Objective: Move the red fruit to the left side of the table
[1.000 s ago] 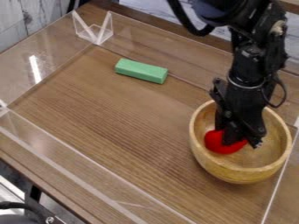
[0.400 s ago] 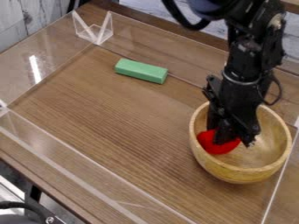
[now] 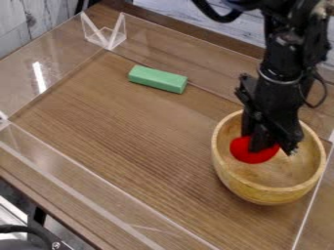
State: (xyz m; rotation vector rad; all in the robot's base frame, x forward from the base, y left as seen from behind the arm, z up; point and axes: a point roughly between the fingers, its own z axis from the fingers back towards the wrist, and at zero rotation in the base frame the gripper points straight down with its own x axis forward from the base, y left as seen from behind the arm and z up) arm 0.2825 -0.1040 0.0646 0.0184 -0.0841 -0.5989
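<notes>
The red fruit (image 3: 251, 148) is a small bright red lump held inside the hollow of a wooden bowl (image 3: 268, 183) at the right side of the table (image 3: 117, 137). My black gripper (image 3: 268, 144) points straight down over the bowl, and its fingers are closed on the fruit, hiding the fruit's right part. The fruit hangs below the bowl's rim, clear of the bowl's floor. The arm rises from the gripper toward the top right corner.
A flat green rectangular block (image 3: 158, 78) lies at the middle back of the table. Low clear acrylic walls (image 3: 53, 161) edge the tabletop, with a folded clear piece (image 3: 104, 32) at the back left corner. The bowl stands near the right wall.
The gripper has lifted a little with the red fruit, which now sits higher in the bowl's opening than a second ago. The bowl and green block have not moved.
</notes>
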